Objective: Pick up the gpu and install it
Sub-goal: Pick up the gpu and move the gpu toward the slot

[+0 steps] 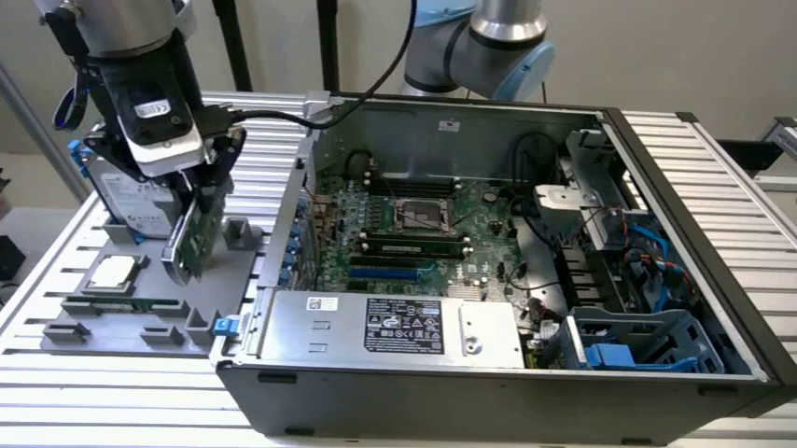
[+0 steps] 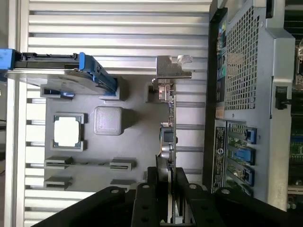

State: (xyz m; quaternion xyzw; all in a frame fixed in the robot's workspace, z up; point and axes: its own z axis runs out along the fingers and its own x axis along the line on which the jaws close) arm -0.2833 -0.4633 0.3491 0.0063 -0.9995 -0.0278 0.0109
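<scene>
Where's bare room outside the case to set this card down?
Bare slatted table along the near edge of the grey tray, and at the exterior view's right of the case. The tray is crowded: hard drive, processor, memory stick, and the gripper shut on the card.

Bright even light, soft faint shadows

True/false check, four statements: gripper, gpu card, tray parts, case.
1. The gripper is clamped on the thin dark gpu card with silver end bracket. True.
2. That card sits in the green motherboard. False: it is at the grey parts tray, outside the case.
3. A square silver processor chip lies on the tray. True.
4. The black computer case is closed. False: its side is open.
</scene>
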